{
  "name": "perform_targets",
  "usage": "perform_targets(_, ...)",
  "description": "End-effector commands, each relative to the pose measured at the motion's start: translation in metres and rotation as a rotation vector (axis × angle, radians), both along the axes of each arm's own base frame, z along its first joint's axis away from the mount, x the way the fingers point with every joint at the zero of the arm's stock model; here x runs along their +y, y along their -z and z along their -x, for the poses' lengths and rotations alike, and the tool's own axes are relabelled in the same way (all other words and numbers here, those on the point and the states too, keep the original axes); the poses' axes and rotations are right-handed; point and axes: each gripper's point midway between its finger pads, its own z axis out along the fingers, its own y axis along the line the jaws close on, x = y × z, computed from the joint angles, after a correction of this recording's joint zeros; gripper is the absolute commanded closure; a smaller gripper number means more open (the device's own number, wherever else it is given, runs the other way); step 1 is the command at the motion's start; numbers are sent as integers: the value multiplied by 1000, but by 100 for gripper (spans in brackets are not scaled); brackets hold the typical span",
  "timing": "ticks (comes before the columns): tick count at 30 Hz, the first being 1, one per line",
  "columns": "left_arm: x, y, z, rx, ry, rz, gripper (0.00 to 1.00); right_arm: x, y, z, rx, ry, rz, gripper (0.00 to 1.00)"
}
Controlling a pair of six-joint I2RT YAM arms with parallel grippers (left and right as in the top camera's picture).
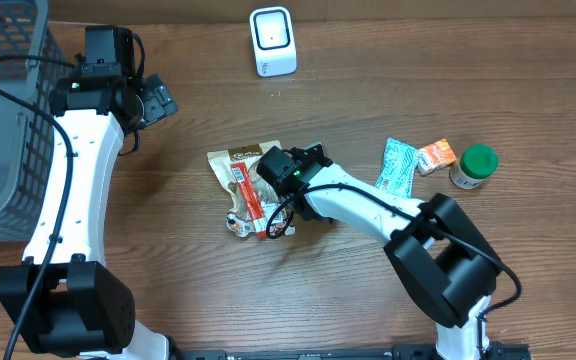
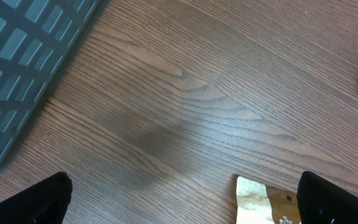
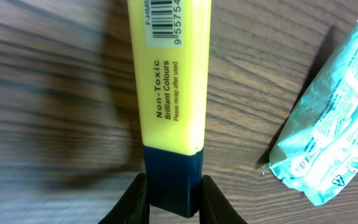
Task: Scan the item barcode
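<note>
Soft, even light is falling from above on the bench (image 1: 368,100) in the overhead view, leaving only faint, short shadows. In the left wrist view a broad dim shadow is lying across the wood, and the basket (image 2: 17,68) is sitting out of focus. In the right wrist view the print on the highlighter (image 3: 169,81) is reading sharp, while the wood left of it is smearing into blur.

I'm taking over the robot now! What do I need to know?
Left gripper: open, empty, near the basket.
Right gripper: shut on the dark end of the yellow highlighter, barcode facing its wrist camera.
Scanner: far side, well clear of the highlighter.
Done: highlighter gripped.
Left: show the barcode to the scanner.
</note>
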Motion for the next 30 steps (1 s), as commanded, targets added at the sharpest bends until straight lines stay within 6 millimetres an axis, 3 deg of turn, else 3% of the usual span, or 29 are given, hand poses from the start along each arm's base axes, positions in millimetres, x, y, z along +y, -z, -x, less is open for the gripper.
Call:
perform_targets(1,2,-6,0,-11,13,-12,0,-9,2,-5,-34,-2,61,85)
perform_targets(14,2,-6,0,-11,13,-12,0,-13,16,-5,-23,-4,107,84)
perform_targets(17,2,-6,0,-11,14,-12,0,-11,17,-5,-22,-3,95,75)
perform_targets(23,2,-6,0,-11,13,-12,0,-8,20,-3,2,3,65,67)
perform_targets(27,2,-6,0,-11,14,-12,0,-8,7,-12,-7,20,56,61)
perform_targets(30,2,-6,0,-11,14,-12,0,-6,-15,-23,-26,37,37,55)
